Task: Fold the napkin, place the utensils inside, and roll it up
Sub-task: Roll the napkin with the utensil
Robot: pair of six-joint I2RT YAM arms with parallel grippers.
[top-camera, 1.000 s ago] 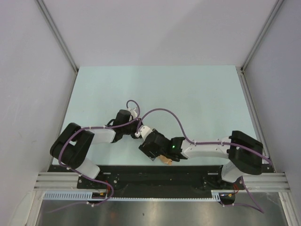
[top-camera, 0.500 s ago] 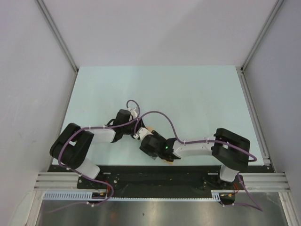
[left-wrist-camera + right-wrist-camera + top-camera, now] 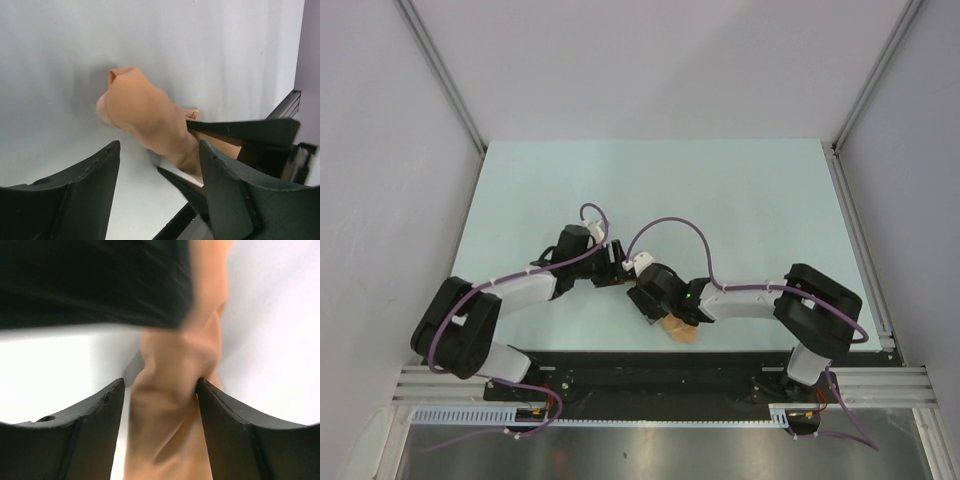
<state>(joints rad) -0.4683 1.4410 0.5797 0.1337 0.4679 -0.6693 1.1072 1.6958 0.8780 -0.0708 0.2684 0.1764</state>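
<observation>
The napkin [image 3: 145, 117] is a peach-tan roll lying on the table near its front edge; from above only its end [image 3: 680, 330] shows under the right arm. My left gripper [image 3: 159, 145] is open, having just let go of the roll. My right gripper [image 3: 160, 382] straddles the napkin [image 3: 170, 410]: its right finger [image 3: 235, 435] touches the cloth, and a thin gap remains at the left finger [image 3: 80, 435]. From above, the left gripper [image 3: 618, 268] and right gripper [image 3: 655, 303] meet tip to tip. No utensils are in view.
The black front rail [image 3: 650, 365] runs just in front of the roll, close to the table's near edge. The left gripper's dark body [image 3: 95, 285] fills the top of the right wrist view. Pale table [image 3: 720, 200] stretches away toward the back walls.
My left gripper has opened and let go of the napkin, its arm drawing back to the left. The right gripper has narrowed slightly around the roll, and more of the napkin's end shows at the front.
</observation>
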